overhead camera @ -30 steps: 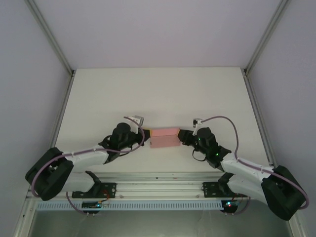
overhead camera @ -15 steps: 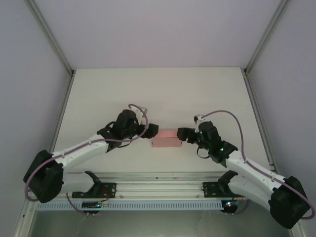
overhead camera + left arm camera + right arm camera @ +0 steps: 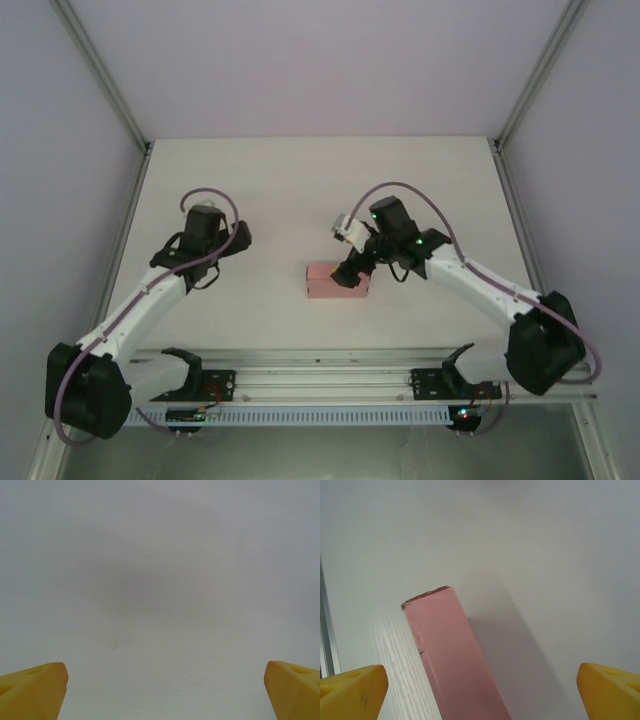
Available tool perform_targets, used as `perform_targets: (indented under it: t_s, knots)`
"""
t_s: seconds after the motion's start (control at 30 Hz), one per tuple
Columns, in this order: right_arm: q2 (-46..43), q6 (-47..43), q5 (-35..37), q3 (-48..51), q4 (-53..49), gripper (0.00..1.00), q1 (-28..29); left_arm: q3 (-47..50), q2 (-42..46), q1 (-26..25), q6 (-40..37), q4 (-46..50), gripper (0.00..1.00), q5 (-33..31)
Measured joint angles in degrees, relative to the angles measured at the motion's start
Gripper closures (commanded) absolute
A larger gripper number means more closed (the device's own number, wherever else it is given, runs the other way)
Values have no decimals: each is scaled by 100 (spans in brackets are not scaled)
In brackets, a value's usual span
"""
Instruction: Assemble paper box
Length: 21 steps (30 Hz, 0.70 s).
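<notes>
A plain white bench (image 3: 320,180), seen from above. Toward its near edge, about midway along, lies the paper box (image 3: 332,284), a small pink block lying flat. The right gripper (image 3: 350,272) hangs over the box's right end. Its yellow fingertips (image 3: 355,690) are spread wide, the box lies between them clear of both, and it grips nothing. Farther back, toward the left edge, the left gripper (image 3: 238,238) is likewise spread wide and empty over bare bench.
</notes>
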<state>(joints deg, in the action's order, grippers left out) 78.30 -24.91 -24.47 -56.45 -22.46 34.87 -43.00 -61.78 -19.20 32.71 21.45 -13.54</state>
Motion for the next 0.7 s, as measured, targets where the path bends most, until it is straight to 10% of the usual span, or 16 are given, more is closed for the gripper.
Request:
perform_targets:
  t_s: [0.33, 0.57, 0.7]
  knots:
    - [1644, -2133, 352, -1222, -1681, 3, 387, 741, 898, 463, 85, 151, 0, -428]
    - [2326, -2352, 1202, -1668, -2024, 60, 671, 761, 922, 463, 76, 131, 0, -431]
    - [2378, -2358, 1591, -1790, -2063, 67, 813, 761, 918, 463, 35, 131, 0, -431]
